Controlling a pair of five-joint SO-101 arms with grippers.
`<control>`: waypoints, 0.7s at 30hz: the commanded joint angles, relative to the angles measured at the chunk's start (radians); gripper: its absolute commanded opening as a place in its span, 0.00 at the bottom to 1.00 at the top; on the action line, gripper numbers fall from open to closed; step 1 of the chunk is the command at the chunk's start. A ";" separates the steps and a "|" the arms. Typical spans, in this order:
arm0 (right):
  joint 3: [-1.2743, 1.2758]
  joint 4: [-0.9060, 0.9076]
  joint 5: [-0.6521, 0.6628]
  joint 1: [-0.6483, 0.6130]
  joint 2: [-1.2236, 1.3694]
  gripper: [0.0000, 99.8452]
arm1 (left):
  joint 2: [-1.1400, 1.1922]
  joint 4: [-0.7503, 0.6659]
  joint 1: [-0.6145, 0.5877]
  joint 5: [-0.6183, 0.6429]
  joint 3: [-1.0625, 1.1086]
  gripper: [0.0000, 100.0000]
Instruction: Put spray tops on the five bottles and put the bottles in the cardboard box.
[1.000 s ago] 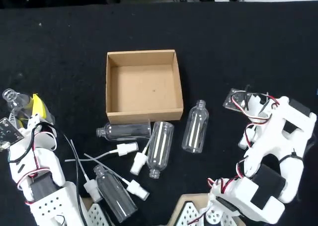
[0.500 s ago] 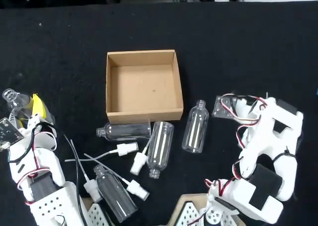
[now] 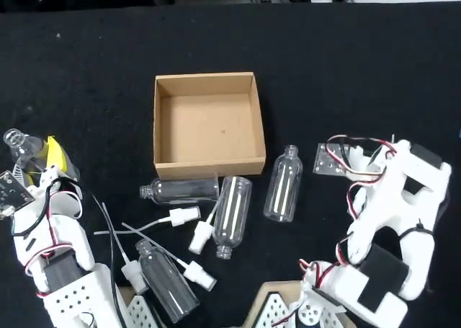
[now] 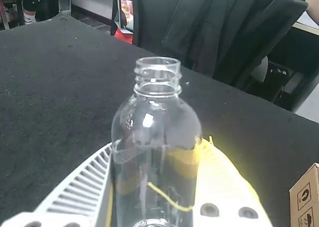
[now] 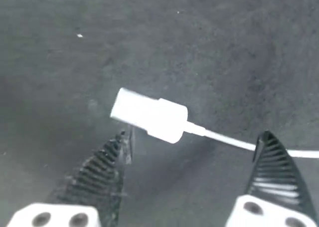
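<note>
Right gripper splayed open just over white spray top lying on black table. Light, hard, slick plastic: pinch across its body (not the bendy dip tube). Left gripper clamped on clear bottle.

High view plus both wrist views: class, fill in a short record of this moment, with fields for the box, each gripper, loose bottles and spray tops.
Cardboard box: upright, open, no bottles inside yet
Left gripper: shut on uncapped bottle
Right gripper: open, above a spray top lying on the table
Loose bottles: four, lying near the box, uncapped
Loose spray tops: four among those bottles
</note>
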 commanded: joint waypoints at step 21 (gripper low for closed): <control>0.130 -0.322 0.084 0.072 0.076 0.35 | -0.020 0.000 0.005 0.009 0.019 0.03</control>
